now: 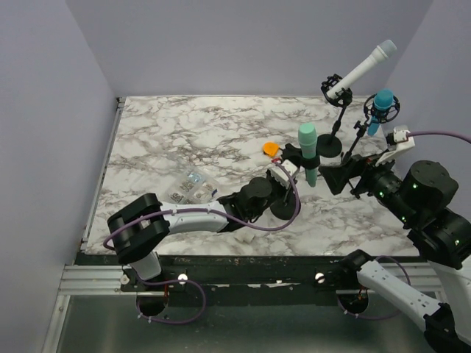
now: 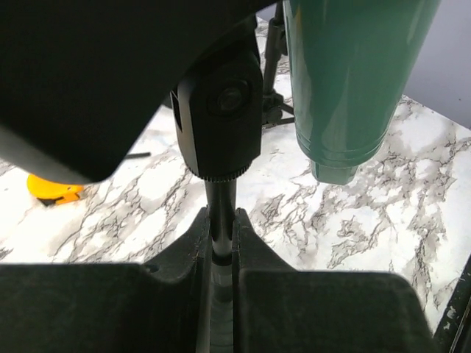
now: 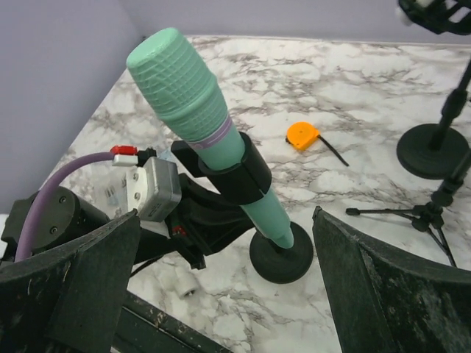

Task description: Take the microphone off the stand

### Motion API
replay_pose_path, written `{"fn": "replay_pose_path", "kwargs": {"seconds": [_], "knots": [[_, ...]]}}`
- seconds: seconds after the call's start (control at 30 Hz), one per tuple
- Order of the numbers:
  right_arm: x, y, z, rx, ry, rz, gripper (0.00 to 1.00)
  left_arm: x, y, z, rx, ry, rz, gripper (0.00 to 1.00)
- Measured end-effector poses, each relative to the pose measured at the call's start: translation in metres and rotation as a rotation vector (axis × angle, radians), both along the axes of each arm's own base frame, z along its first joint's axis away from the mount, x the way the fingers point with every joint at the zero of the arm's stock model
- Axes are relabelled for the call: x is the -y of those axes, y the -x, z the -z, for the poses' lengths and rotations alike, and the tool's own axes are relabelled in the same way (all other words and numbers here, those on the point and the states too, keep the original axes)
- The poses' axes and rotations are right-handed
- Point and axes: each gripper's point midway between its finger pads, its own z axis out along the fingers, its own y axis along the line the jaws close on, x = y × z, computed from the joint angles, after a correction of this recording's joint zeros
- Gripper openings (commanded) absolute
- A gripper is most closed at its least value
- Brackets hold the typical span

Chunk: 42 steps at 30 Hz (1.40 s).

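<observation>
Your right tool [image 3: 224, 215] gapes open just before the steeply tilted green microphone [image 3: 199, 110], while your left tool [image 2: 221, 243] clamps the stand pole [image 2: 221, 209] beneath.

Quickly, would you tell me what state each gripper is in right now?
Left gripper: shut on the stand pole.
Right gripper: open, holding nothing; the green microphone is not yet gripped.

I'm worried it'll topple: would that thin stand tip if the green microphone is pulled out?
Probably top-heavy: the stand has a thin pole on a small round base, and the green microphone leans out high up. It likely won't tip, since the left hand clamps the pole.
</observation>
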Motion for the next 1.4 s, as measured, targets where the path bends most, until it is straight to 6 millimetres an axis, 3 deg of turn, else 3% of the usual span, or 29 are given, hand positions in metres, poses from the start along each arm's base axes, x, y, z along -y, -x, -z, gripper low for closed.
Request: {"fn": "replay_pose_path", "kwargs": {"seconds": [0.07, 0.2, 0.3, 0.4, 0.6, 0.77, 0.9, 1.03, 1.1, 1.4], "knots": [[-0.011, -0.002, 0.005, -0.007, 0.025, -0.056, 1.0, -0.004, -0.001, 0.0, -0.008, -0.002, -0.019, 0.02], [-0.029, -0.012, 0.008, -0.013, 0.053, -0.133, 1.0, -0.01, -0.001, 0.0, -0.033, -0.003, -0.047, 0.49], [-0.04, -0.021, 0.012, -0.021, 0.068, -0.165, 1.0, -0.015, 0.001, 0.005, -0.059, -0.023, -0.058, 0.65], [-0.047, -0.03, 0.015, -0.037, 0.081, -0.18, 1.0, -0.023, 0.006, 0.011, -0.087, -0.042, -0.061, 0.98], [-0.056, -0.045, 0.011, -0.051, 0.091, -0.178, 1.0, -0.046, 0.024, -0.001, -0.102, -0.01, -0.027, 0.99], [-0.057, -0.051, 0.0, -0.027, 0.1, -0.177, 1.0, -0.07, 0.045, -0.043, -0.094, 0.108, 0.066, 0.99], [-0.06, -0.057, 0.001, -0.023, 0.115, -0.181, 0.96, -0.093, 0.03, -0.078, -0.068, 0.22, 0.082, 0.99], [-0.068, -0.064, 0.006, -0.034, 0.134, -0.207, 0.91, -0.107, 0.006, -0.094, -0.048, 0.288, 0.085, 0.99], [-0.071, -0.068, 0.008, -0.039, 0.143, -0.212, 0.88, -0.106, -0.001, -0.098, -0.04, 0.302, 0.108, 0.99], [-0.079, -0.08, 0.022, -0.06, 0.197, -0.239, 0.72, -0.055, -0.002, -0.124, 0.031, 0.304, 0.362, 0.99]]}}
